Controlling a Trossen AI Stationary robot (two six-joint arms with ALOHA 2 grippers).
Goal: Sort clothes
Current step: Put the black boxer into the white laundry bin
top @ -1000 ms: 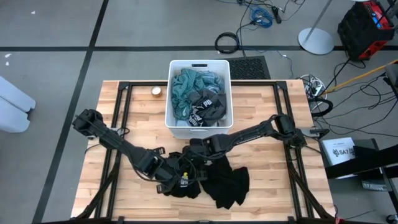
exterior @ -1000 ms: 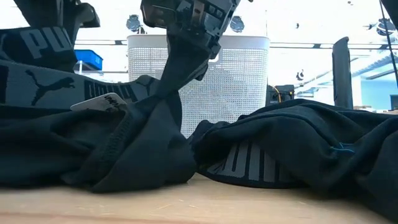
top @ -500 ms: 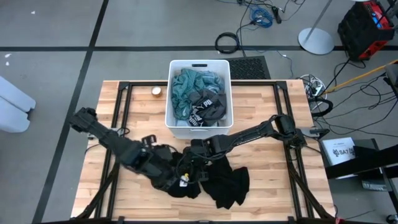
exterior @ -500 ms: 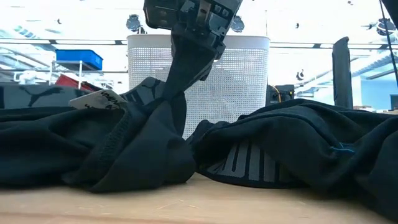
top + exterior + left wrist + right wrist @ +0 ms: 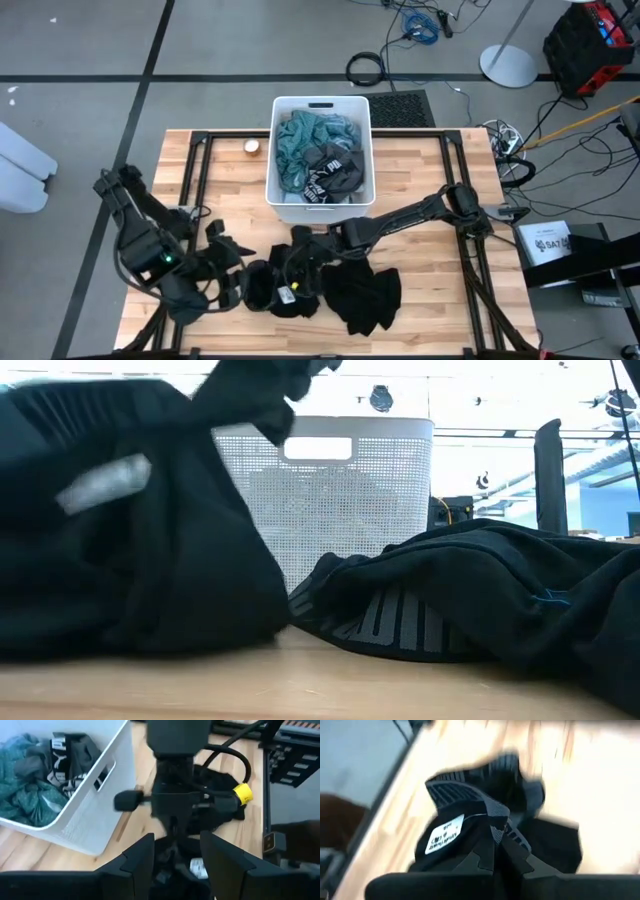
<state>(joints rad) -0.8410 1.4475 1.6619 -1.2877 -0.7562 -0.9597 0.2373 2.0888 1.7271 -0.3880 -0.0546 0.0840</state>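
Observation:
A black garment (image 5: 290,285) with a white tag (image 5: 445,835) lies at the table's near middle, and its upper part is drawn up (image 5: 150,560). My right gripper (image 5: 305,250) is shut on it. My left gripper (image 5: 240,282) hangs higher, to the garment's left. Its fingers stand apart (image 5: 177,840), and the cloth and tag show farther off through the gap. Nothing shows held between them. A second black garment (image 5: 365,292) lies flat on the table to the right. My right gripper pinches the black garment between its two fingers at the ribbed waistband (image 5: 492,812), close beside the tag. The fingers slant down from the table's right side. The held part is raised; the garment's lower part (image 5: 150,640) rests on the table.
The white bin (image 5: 275,150) stands at the far middle, just behind the garments. It holds a teal piece (image 5: 300,145) and a black piece with white lettering (image 5: 335,170). A small round object (image 5: 251,147) sits to the bin's left. Bare wood lies to the far left and right.
My left gripper has risen almost straight up, turning as it went. My right gripper has tipped upward and risen a little. The garment's waistband side first sank, then its upper part was pulled up; its bottom stays on the table.

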